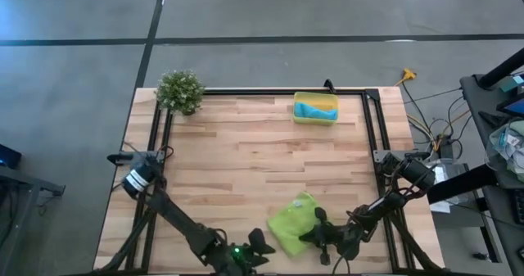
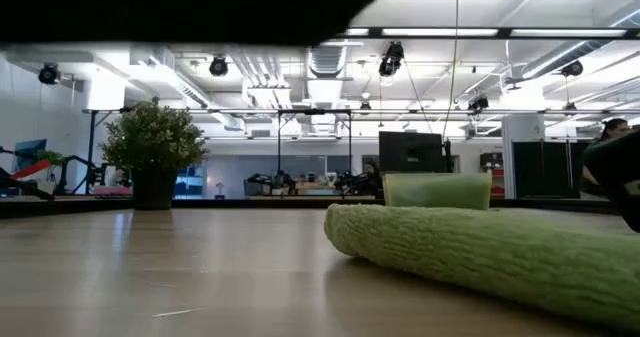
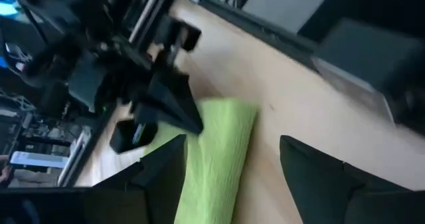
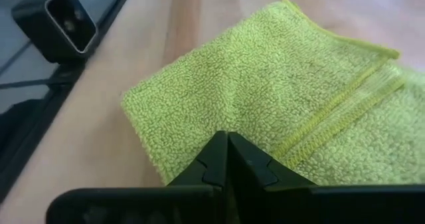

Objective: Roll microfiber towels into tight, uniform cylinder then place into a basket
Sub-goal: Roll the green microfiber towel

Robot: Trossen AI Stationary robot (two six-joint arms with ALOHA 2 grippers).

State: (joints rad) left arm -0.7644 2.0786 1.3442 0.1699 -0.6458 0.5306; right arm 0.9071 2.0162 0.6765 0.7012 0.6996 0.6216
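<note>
The lime-green towel [image 1: 292, 219] lies flat near the table's front edge, folded into a thick band that looks like a loose roll in the low view [image 2: 480, 252]. My right gripper [image 1: 318, 223] is shut, its tips on the towel's right part [image 4: 226, 139]. My left gripper [image 1: 265, 245] stands open above the table, just left of the towel's near left end; its fingers [image 3: 166, 167] do not touch the towel. The yellow basket [image 1: 315, 119] stands at the far edge with the turquoise-blue towel [image 1: 316, 110] inside. My right gripper rests the tips of its shut fingers [image 4: 216, 154] on the lime-green towel's top face [image 4: 219, 117], a little in from a stitched hem [image 4: 345, 108]. The fingers slant down from the table's right. Whether a layer is caught between them does not show. The towel lies on the table.
A small potted plant [image 1: 180, 92] stands at the far left corner. A black frame rail [image 1: 372, 137] runs along the table's right and far sides. A small black camera block [image 4: 63, 14] sits on the front edge beside the towel. Bare wood spans the middle [image 1: 246, 161].
</note>
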